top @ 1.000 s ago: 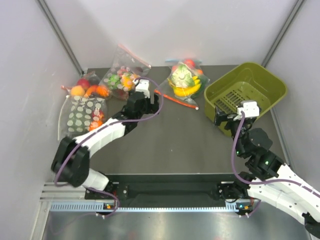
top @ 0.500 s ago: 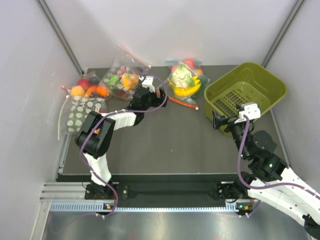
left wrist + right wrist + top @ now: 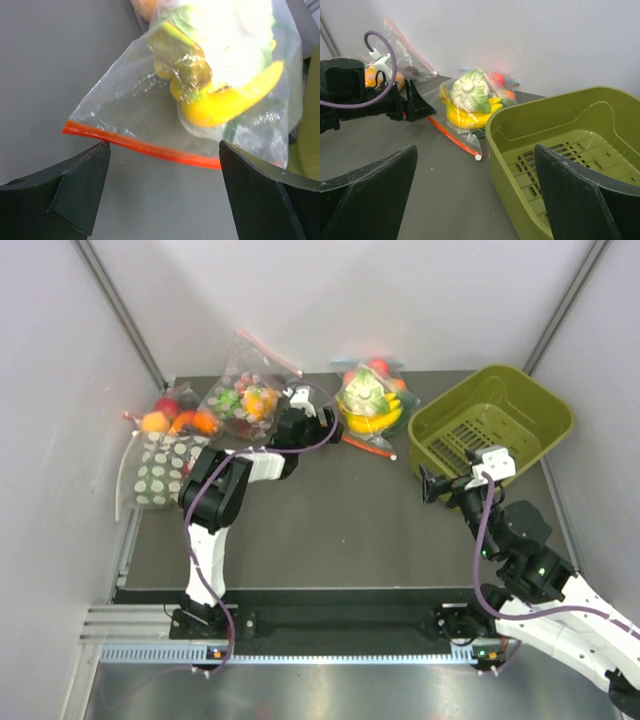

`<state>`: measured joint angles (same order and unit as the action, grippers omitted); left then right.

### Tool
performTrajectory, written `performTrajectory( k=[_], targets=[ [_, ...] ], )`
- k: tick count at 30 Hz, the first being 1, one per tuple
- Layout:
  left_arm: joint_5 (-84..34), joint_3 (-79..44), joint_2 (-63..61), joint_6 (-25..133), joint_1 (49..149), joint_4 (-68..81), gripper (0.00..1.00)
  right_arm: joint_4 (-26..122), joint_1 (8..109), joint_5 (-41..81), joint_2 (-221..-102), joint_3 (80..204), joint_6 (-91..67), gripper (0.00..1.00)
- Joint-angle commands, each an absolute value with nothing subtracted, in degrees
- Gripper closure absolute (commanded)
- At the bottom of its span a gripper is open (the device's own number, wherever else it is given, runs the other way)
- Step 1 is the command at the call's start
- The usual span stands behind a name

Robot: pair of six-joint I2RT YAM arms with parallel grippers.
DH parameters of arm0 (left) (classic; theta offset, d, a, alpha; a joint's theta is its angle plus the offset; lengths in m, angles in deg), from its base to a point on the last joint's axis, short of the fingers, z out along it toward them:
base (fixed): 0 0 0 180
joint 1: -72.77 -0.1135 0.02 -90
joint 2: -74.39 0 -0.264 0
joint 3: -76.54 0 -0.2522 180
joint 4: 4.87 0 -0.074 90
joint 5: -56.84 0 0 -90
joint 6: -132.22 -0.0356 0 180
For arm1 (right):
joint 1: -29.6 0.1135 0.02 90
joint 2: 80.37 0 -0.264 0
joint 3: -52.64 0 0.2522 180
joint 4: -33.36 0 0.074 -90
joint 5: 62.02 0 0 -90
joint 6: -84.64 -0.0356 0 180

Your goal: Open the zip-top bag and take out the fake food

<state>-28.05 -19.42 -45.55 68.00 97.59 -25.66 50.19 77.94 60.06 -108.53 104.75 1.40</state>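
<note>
- At the back of the table [image 3: 330, 525]: my left pincer [image 3: 162, 149] released, fingers straddling the zip-top bag [image 3: 125, 107] at its red strip [image 3: 150, 148].
- My right pincer [image 3: 475, 149] released, near the green basket [image 3: 600, 107].

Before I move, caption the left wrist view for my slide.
Open left gripper facing the red-orange zip strip of the clear crinkly plastic bag, yellow plastic bananas inside.
</note>
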Motion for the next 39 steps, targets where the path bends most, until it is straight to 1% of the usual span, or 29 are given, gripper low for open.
performTrajectory(
  k=[1,4,8,12,15,16,19,20,22,23,24,26,27,29,30,31,33,39],
  targets=[
    [-28.4,-15.7,-47.9,69.6,97.3,-29.2,0.07,49.8,78.2,57.9,-107.9,105.7,1.0,0.00],
    [-28.6,-14.4,-49.6,70.2,97.3,-27.0,0.08,49.9,78.2,57.3,-107.9,105.8,1.1,0.00],
    [-28.8,-15.5,-49.9,70.7,97.3,-28.7,0.08,50.1,78.2,57.5,-108.1,105.9,1.1,0.00],
    [-28.1,-13.4,-51.5,70.3,97.3,-28.9,0.09,50.0,78.3,57.1,-108.8,106.0,1.2,0.00],
    [-28.5,-12.4,-52.4,71.0,97.2,-31.1,0.14,50.0,78.3,56.9,-109.4,106.0,1.2,0.00],
    [-28.8,-12.0,-52.5,71.1,97.2,-31.8,0.22,50.1,78.3,56.9,-109.6,106.0,1.2,0.00],
    [-28.7,-8.9,-54.3,71.4,97.2,-30.5,0.35,50.0,78.3,56.7,-110.0,106.0,1.5,0.00],
    [-28.4,-8.1,-55.1,71.5,97.2,-29.9,0.46,50.1,78.2,56.6,-110.1,106.0,1.6,0.00],
    [-27.8,-7.4,-55.4,71.7,97.2,-29.3,0.59,50.3,78.2,56.7,-110.2,106.0,1.7,0.00],
    [-27.8,-7.7,-55.2,72.0,97.2,-29.7,0.71,50.2,78.2,56.7,-110.2,106.0,1.7,0.00],
    [-27.5,-8.0,-55.0,72.2,97.1,-30.0,0.76,50.2,78.3,56.8,-110.2,106.0,1.8,0.00],
    [-26.8,-9.3,-54.0,72.4,97.2,-30.8,0.82,50.2,78.3,56.7,-110.4,106.0,1.8,0.00],
    [-26.6,-9.8,-53.5,72.3,97.2,-30.9,0.87,50.1,78.2,56.7,-110.7,106.0,1.8,0.00],
    [-26.0,-11.8,-51.4,72.1,97.2,-31.6,0.93,50.1,78.2,56.7,-111.3,106.0,2.0,0.00],
    [-26.0,-12.9,-50.3,72.1,97.2,-32.2,0.97,50.3,78.2,56.7,-111.8,106.1,2.1,0.00],
    [-25.9,-15.7,-48.0,72.1,97.2,-32.9,0.99,50.6,78.2,56.6,-112.8,106.3,2.4,0.00],
    [-26.1,-18.7,-45.1,72.1,97.2,-35.0,1.00,51.2,78.3,56.5,-114.2,107.0,2.5,0.00],
    [-25.2,-31.2,-31.1,74.0,96.9,-36.9,1.00,51.3,78.4,54.1,-119.0,108.1,2.5,0.00]
  ],
)
